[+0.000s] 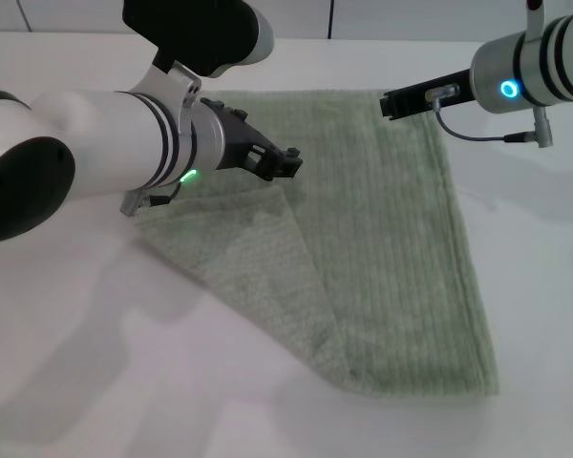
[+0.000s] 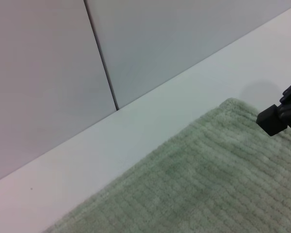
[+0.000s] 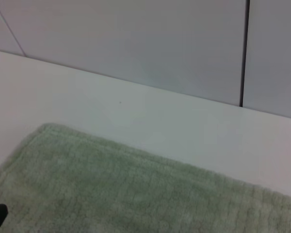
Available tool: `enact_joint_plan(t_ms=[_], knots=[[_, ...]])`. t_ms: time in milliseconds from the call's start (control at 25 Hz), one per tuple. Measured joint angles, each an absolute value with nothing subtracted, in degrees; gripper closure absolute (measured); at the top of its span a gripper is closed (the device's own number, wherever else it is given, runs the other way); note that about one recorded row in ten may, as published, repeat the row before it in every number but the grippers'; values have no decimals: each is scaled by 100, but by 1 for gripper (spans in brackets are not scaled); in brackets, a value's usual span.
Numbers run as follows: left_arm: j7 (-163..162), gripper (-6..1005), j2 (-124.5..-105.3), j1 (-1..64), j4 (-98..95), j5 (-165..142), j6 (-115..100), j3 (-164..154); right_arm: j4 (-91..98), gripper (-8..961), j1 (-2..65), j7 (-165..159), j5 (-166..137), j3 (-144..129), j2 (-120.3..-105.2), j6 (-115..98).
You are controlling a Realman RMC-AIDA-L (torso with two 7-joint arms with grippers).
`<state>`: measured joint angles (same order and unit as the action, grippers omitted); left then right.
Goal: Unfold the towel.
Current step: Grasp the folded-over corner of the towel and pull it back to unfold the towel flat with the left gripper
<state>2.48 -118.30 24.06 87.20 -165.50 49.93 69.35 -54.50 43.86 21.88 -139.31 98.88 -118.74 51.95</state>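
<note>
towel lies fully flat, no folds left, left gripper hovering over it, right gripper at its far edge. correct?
Not fully flat. In the head view the towel has its left part folded over diagonally. The rest holds: left gripper hovers over it, right gripper at its far edge.

The left gripper [image 1: 285, 162] extends forward from the left, wrist angled slightly down. The right gripper [image 1: 390, 103] reaches in at a downward slant from the right.

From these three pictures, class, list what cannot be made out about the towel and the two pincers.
- Head view: towel's far-left corner, hidden behind the left arm.
- Head view: right pincer, too dark to tell open or shut.
- Right wrist view: right pincer, cut off by the picture's edge.
</note>
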Motion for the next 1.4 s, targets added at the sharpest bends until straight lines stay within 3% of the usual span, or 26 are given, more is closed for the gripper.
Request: enact_joint_plan(t_ms=[1400], knots=[[464,203,-11839,2372,8748,-16550,5096,6814,-4592,955,4455,2092,-13930,9898,-11874,4997]])
